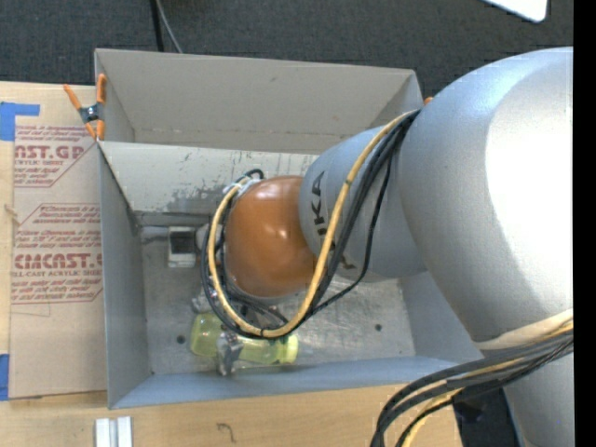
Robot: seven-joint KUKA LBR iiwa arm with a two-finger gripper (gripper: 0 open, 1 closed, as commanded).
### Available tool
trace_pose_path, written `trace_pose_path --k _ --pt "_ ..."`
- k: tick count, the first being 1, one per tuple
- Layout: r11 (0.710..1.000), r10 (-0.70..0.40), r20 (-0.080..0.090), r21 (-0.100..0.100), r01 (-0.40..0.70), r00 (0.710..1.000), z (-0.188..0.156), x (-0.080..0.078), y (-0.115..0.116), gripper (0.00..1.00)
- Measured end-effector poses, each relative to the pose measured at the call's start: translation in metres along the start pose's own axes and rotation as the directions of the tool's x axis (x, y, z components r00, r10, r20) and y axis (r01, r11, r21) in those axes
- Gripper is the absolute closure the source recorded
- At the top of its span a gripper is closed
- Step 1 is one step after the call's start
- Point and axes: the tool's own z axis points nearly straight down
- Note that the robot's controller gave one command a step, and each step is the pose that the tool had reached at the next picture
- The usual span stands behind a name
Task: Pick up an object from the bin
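A translucent yellow-green thing (272, 349), long and lying on its side, rests on the bin floor near the front wall, left of the middle. My gripper (227, 356) is low in the bin directly on top of it, with metal parts crossing its middle. The thing's rounded left end (201, 335) sticks out to the left of the gripper. Most of the gripper is hidden under the arm's orange dome. A small white and grey block (181, 247) lies apart on the floor by the left wall, farther back.
The arm with its orange dome and looping yellow and black cables covers the middle and right of the bin. Bare scuffed floor shows at the front right and at the left, between the block and the yellow-green thing.
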Motion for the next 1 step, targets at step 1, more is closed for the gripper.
trace_pose_path --k 1 --pt "1.0 0.0 0.0 0.0 0.0 1.0 0.0 0.0 0.0 1.0"
